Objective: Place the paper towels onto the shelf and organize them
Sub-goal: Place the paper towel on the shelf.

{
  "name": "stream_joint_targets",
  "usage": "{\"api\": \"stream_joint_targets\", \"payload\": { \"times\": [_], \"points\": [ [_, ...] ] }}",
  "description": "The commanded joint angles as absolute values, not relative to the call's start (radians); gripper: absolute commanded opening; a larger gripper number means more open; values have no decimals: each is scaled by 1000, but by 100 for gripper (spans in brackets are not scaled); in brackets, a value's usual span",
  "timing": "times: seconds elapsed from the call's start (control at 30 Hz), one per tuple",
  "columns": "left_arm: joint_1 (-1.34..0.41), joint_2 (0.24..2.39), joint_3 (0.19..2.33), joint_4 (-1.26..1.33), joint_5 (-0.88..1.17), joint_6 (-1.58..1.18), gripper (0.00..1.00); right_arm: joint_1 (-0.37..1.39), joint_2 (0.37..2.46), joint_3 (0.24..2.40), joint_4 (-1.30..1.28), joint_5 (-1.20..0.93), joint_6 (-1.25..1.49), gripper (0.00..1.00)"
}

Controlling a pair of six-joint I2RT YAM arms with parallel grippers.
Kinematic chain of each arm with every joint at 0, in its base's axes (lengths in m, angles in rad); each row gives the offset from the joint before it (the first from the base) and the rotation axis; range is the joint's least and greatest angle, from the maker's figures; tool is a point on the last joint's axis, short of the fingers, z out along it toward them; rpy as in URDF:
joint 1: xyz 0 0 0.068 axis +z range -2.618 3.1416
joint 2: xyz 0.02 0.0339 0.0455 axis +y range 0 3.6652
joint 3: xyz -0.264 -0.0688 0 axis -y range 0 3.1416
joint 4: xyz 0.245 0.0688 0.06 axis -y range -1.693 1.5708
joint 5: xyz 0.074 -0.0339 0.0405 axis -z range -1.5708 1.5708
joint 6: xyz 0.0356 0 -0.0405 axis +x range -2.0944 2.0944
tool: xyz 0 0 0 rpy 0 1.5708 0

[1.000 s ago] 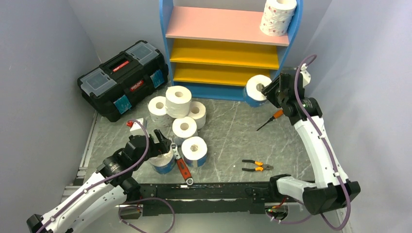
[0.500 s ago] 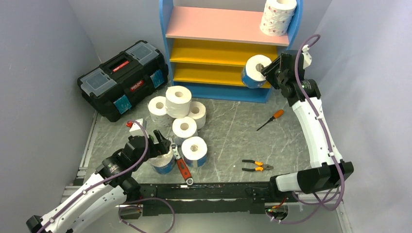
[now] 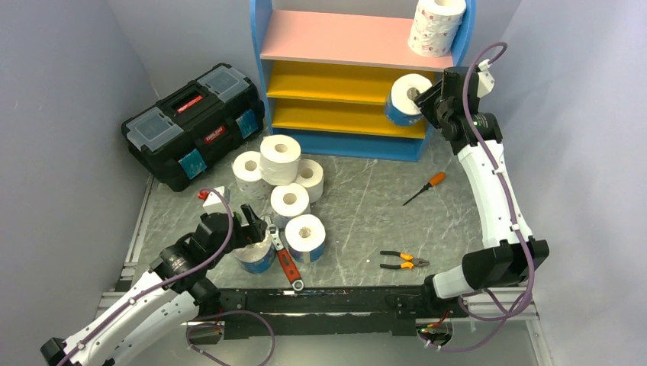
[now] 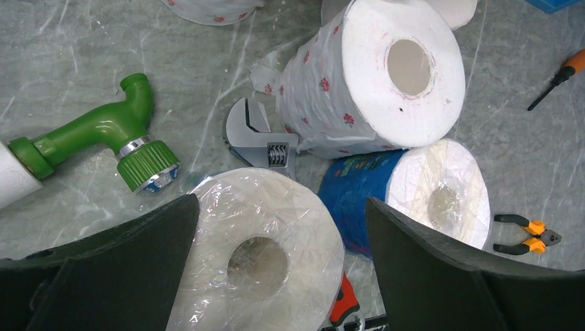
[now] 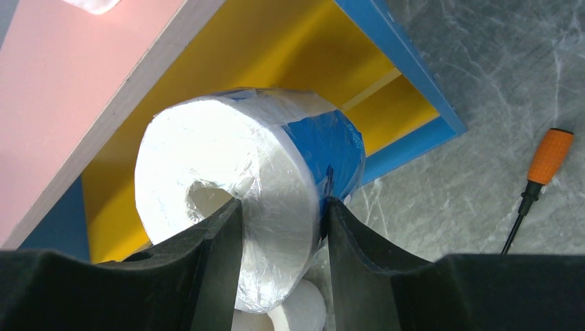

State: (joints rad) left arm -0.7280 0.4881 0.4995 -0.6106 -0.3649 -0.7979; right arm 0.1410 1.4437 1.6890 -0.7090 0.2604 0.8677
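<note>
The shelf (image 3: 347,40) stands at the back, and one pink-dotted paper towel roll (image 3: 436,24) is upright on its pink top board. My right gripper (image 3: 424,101) is shut on a blue-wrapped roll (image 3: 403,99), one finger in the core and one on the outside. It holds the roll in the air before the upper yellow board (image 5: 290,62). Several more paper towels (image 3: 280,158) are clustered on the table. My left gripper (image 3: 248,223) stands open over a plastic-wrapped roll (image 4: 262,255), its fingers either side. A pink-dotted roll (image 4: 372,76) and a blue-wrapped one (image 4: 421,200) lie just beyond.
A black toolbox (image 3: 194,122) sits at the back left. An orange screwdriver (image 3: 424,187), pliers (image 3: 404,261) and a red-handled wrench (image 3: 286,263) lie on the grey table. A green plastic fitting (image 4: 117,131) lies left of the rolls. Grey walls close in both sides.
My right arm has lifted the blue-wrapped roll a little higher, to the level of the upper yellow board. The left arm has barely moved.
</note>
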Motion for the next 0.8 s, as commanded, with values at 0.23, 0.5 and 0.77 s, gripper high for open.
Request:
{"api": "stream_joint_targets", "payload": {
  "times": [0.23,0.5,0.77],
  "points": [
    [-730,516,531,-628,-380,-783,98,117,1462,1781,-596,301,907,27],
    [-730,523,536,-625,-375,-785,98,114,1505,1834,-601,309,922,29],
    [-731,525,534,-624,-373,-788,98,113,1514,1837,-593,294,936,40]
  ]
}}
